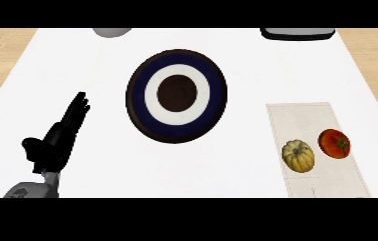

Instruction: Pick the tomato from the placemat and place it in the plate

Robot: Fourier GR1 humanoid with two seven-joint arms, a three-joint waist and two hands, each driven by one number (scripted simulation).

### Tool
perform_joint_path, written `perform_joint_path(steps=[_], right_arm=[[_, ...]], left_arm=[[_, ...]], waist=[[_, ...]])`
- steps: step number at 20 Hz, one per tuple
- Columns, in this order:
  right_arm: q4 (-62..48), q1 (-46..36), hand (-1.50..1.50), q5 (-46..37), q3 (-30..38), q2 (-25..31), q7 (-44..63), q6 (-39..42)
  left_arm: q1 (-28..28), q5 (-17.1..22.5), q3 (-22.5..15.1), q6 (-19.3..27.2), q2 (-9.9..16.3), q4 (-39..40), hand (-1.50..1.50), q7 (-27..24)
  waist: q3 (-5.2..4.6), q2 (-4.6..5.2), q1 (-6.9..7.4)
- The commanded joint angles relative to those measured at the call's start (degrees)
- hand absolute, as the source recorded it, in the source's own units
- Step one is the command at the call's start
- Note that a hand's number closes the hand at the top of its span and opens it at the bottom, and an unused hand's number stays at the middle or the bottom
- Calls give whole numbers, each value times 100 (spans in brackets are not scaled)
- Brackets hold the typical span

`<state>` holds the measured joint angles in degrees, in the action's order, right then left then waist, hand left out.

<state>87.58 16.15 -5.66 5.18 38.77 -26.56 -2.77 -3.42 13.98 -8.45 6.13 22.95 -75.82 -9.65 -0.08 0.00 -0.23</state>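
I see a pale squash [298,155] lying just beside the tomato [334,143] on the placemat [316,185] near the surface's [74,60] right edge. The plate [176,96] sits mid-surface, well apart. A grey object [112,32] and a dark one [297,33] touch the far edge. My left hand [60,137] rests at the left edge, fingers straight and holding nothing.

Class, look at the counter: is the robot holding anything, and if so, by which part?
Nothing is held. The left hand rests open at the left; the tomato lies untouched on the placemat. The right hand is out of view.
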Motion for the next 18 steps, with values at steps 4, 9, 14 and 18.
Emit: perform_joint_path(steps=[4, 9, 14, 18], right_arm=[[211, 26, -150, -492, -90, 217, 1055, 505], [-7, -353, -150, -1034, -149, -95, 1469, 517], [-173, -712, -150, -1596, -275, 42, 2020, 799], [-543, -906, -150, -1798, -115, -150, 1796, 1111]], left_arm=[[42, -128, 125, -71, -131, -56, 0, 43], [-72, -480, 189, -22, -449, 423, 0, -272], [100, -542, 200, 30, -509, -102, 0, -22], [167, -572, 384, -376, -428, -197, 0, 163]], waist=[[6, -2, 20], [6, 2, 6], [7, -1, 35], [7, -2, 24]])
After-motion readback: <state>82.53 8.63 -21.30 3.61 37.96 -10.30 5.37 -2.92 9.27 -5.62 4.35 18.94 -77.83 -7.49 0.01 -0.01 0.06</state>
